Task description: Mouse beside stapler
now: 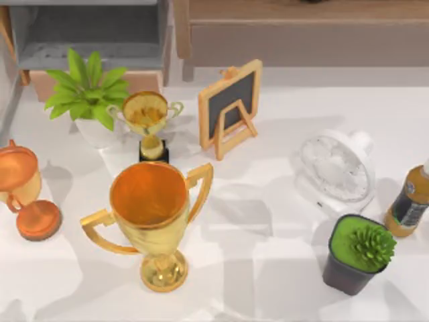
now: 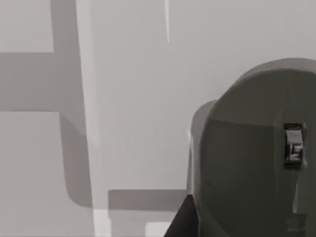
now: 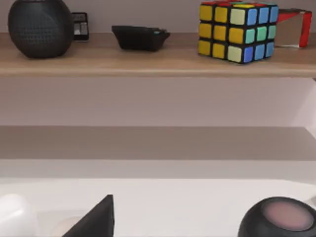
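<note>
The mouse is in view on the table and the stapler is out of view. In the right wrist view a wooden shelf (image 3: 148,61) carries a low black object (image 3: 140,37) that I cannot identify. A black dome with a pale top (image 3: 284,218) sits at the near edge of that view. The left wrist view looks closely at the grey rounded mouse with its scroll wheel (image 2: 294,144) on the white table.
A large gold trophy (image 1: 151,215) stands centre-left, with a small gold trophy (image 1: 146,121) and a leafy plant (image 1: 87,94) behind it. A copper trophy (image 1: 23,194) is far left. A chalkboard (image 1: 231,107), white fan (image 1: 335,171), bottle (image 1: 410,204) and succulent pot (image 1: 358,255) occupy the right.
</note>
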Robot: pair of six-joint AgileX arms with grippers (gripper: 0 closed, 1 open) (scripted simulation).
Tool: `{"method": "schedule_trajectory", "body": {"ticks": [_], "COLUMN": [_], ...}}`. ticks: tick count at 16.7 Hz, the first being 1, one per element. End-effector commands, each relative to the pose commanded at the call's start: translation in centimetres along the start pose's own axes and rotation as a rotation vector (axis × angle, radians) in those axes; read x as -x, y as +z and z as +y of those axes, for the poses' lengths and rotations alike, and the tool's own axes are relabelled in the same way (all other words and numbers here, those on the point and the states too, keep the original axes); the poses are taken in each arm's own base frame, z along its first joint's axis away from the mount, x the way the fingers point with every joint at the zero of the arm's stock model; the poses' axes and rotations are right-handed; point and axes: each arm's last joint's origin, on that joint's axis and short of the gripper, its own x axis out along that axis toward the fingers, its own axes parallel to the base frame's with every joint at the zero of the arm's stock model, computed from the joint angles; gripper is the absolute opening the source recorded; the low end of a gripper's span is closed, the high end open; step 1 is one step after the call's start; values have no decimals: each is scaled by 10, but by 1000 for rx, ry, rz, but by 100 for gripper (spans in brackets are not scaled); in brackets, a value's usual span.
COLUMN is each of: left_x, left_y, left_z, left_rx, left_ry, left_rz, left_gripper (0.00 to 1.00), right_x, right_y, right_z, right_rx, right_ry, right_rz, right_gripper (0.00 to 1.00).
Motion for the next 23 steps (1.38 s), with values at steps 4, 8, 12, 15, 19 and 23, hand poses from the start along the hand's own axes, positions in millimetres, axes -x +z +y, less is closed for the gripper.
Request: {"method": "schedule_trajectory", "body": {"ticks": [4,8,12,15,19,23], "left_x": [0,0,27,56,110,155], "left_y": [0,-1,-5,-14,-30,-59], "left_z": [0,1,4,3,-2,-5], "left_rx": [0,1,10,9,-10,-24], "left_ry": [0,1,2,5,40,86], "left_rz": [0,0,-35,-79,-198,-298], "left_gripper": [0,0,0,0,0,0], "right_x": [0,0,0,0,0,0], "right_y": [0,0,0,0,0,0], "right_z": [0,0,0,0,0,0], "right_rx": [0,0,0,0,0,0], "right_ry": [0,0,0,0,0,0], "right_rz": [0,0,0,0,0,0], "right_gripper": [100,100,100,100,100,100]}}
